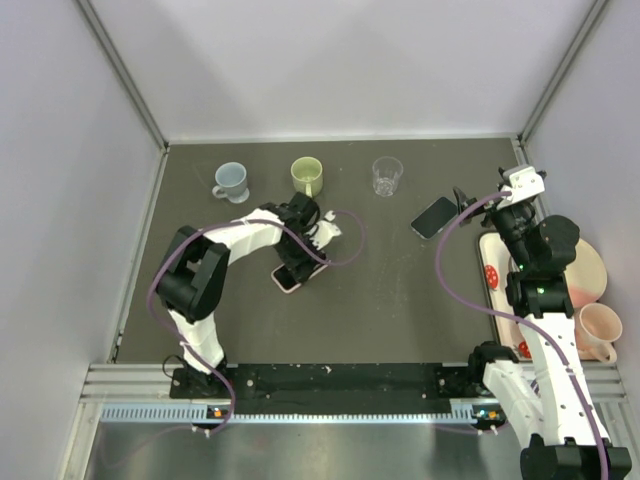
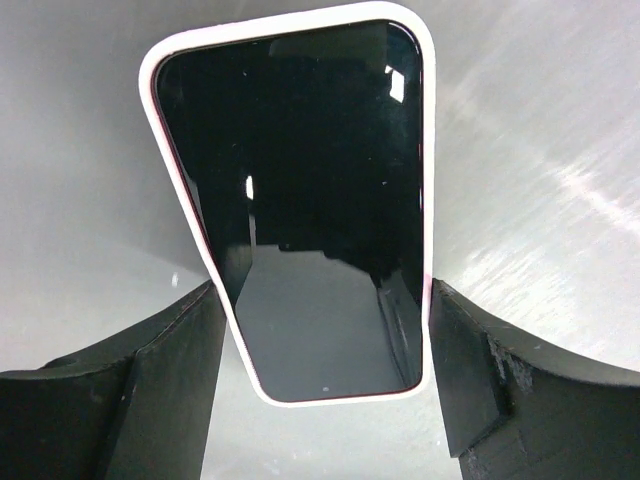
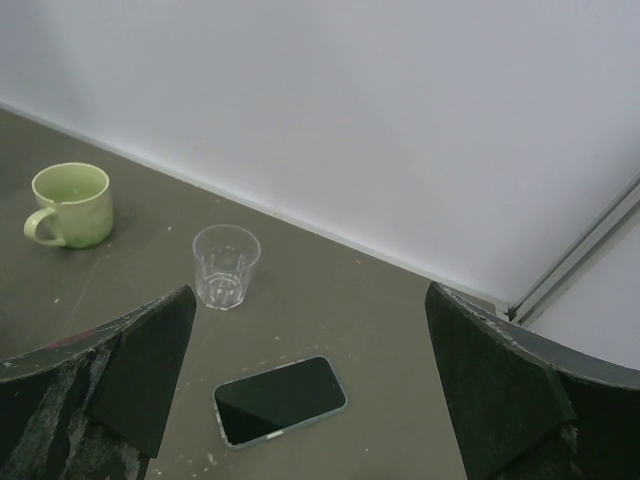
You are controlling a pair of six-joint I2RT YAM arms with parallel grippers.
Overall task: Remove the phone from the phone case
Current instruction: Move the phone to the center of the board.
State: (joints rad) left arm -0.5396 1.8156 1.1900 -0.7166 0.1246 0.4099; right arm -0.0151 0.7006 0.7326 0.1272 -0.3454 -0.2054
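Observation:
A phone [image 2: 300,180] with a dark screen lies face up in a white-pink phone case [image 2: 432,150] on the dark table. In the top view it is left of centre [image 1: 290,277]. My left gripper [image 2: 322,300] straddles its near end, and both black fingers [image 2: 170,370] press against the case's long sides. A second phone [image 3: 280,400] in a grey-blue case lies flat at the right [image 1: 434,216]. My right gripper [image 3: 308,300] hovers above and behind it, open, with nothing between its fingers.
Along the back stand a blue mug [image 1: 231,181], a green mug [image 1: 307,175] and a clear glass [image 1: 387,175]. At the right edge are a white tray [image 1: 492,270], a pink plate [image 1: 585,270] and a pink cup [image 1: 600,330].

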